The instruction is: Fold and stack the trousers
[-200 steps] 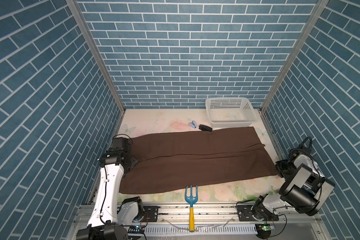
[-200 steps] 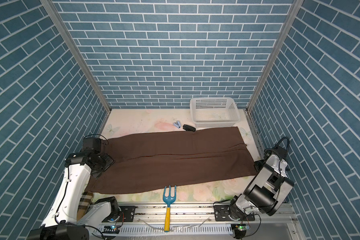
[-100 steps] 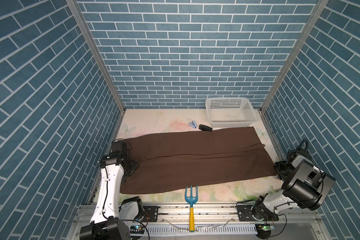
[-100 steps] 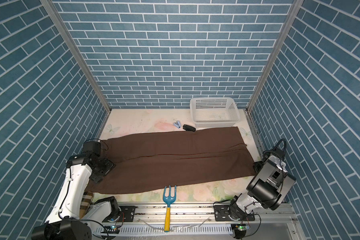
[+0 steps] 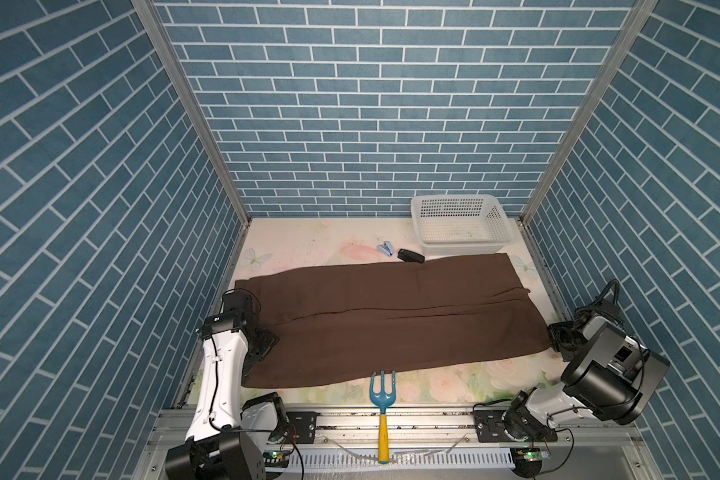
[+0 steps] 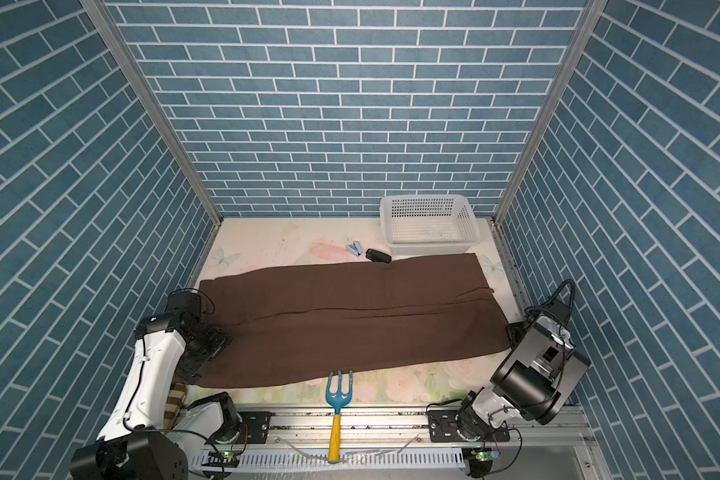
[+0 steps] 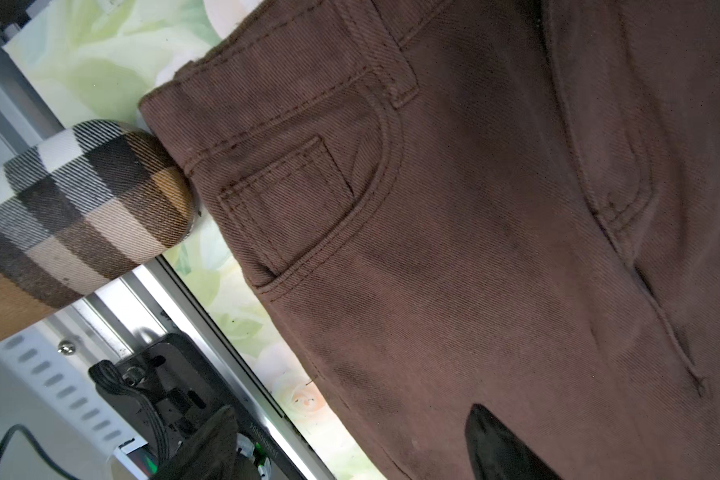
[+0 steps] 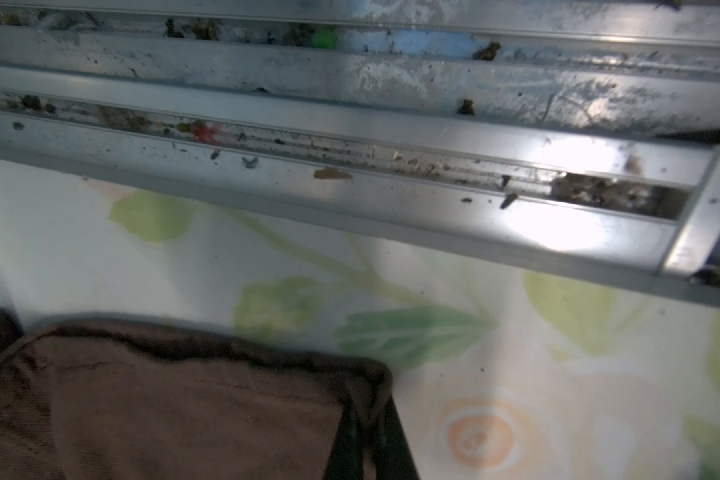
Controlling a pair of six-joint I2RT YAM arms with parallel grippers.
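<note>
Chg vs. prior frames: L arm [image 5: 221, 374] has drawn back toward the near rail, and its gripper now sits lower over the waistband corner. R arm [image 5: 599, 374] has sunk at the elbow and its jaws have closed. Trousers' outline is unchanged.

L arm: the white forearm rises from the near-left base and leans toward the far side, wrist bent down. L gripper [image 5: 260, 353] hangs over the near-left waist corner of the trousers [image 5: 391, 320]. Its jaws stand wide apart w/ nothing gripped. In the left wrist view one fingertip [image 7: 491, 444] is over brown fabric, the other off the cloth, over the rail [image 7: 113, 299]. Front pocket, coin pocket and belt loop are legible there, not in the top views. The same view shows the plaid pouch [image 7: 71, 216] touching the waistband corner. In a top view only a sliver [image 6: 175, 399] shows behind the forearm.

Trousers: laid flat at full length across the floral table [image 5: 308, 245], waist left, hems right, legs side by side. The far edge is just beside the white basket [image 5: 462, 248] and a black object [image 5: 411, 256]. The garden fork [image 5: 383, 399] has its tines just beside the near edge; contact can't be told.

R arm: folded low at near-right, wrist pointing left. R gripper [image 5: 555, 338] is at the near-right hem corner, jaws closed on it. The right wrist view shows the hem bunched against a dark finger [image 8: 395, 449]. The top views hide that contact.
</note>
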